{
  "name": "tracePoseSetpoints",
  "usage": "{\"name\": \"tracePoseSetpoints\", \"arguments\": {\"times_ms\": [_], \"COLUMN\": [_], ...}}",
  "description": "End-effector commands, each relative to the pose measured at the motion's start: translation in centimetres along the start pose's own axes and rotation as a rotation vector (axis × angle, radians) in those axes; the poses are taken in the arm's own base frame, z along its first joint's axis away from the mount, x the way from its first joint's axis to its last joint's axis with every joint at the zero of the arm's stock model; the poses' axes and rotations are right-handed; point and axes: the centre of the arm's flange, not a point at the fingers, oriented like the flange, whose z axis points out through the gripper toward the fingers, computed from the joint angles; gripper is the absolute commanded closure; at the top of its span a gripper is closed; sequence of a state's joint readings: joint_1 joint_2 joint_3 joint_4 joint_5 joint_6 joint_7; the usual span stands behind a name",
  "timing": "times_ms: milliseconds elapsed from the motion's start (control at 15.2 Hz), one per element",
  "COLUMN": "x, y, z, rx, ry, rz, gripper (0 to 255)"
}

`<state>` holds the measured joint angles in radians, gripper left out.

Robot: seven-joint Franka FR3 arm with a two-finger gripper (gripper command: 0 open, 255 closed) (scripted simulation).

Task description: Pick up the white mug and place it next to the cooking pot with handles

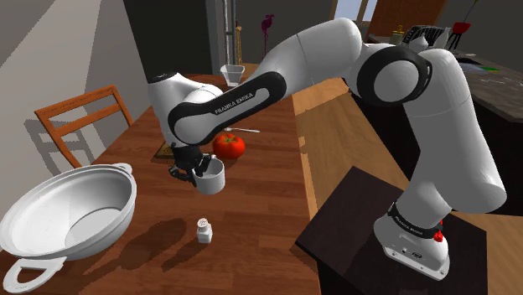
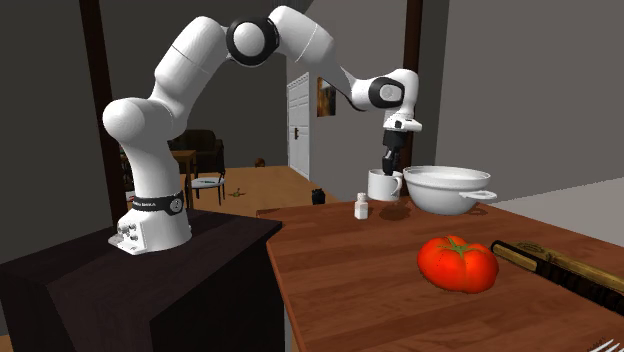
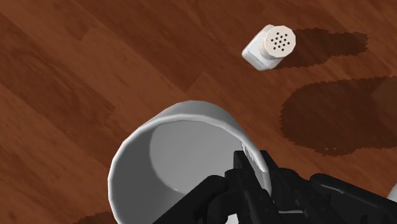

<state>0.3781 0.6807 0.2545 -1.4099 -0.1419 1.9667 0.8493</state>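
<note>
Mug (image 1: 213, 178): centre of the shoulder view, apparently raised just off the table (image 1: 260, 209), well right of the pot (image 1: 124, 214).
Gripper (image 1: 197, 172): clamped across the mug's rim wall.
Handling: judged light, rigid, smooth, breakable.
Hold: rim wall; prone to tilting, so best held gently and steadily.

Shoulder view: high, beside and behind the stand (image 1: 369, 218), looking down over the table (image 1: 251, 218). Second exterior view: low, near the tomato (image 2: 457, 263) at the table's far end, facing back. Wrist view: close above the mug (image 3: 184, 159). Shared by all three: mug, shaker (image 3: 270, 46).
</note>
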Motion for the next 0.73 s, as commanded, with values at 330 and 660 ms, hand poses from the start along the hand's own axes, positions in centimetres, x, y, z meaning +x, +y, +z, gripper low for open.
{"name": "tracePoseSetpoints", "arguments": {"times_ms": [330,660], "x": [0.4,0.6], "y": [-0.3,-0.4], "z": [3.6,6.3], "rx": [0.000,0.000], "ry": [0.001,0.001], "rz": [0.000,0.000], "gripper": [255,255]}}
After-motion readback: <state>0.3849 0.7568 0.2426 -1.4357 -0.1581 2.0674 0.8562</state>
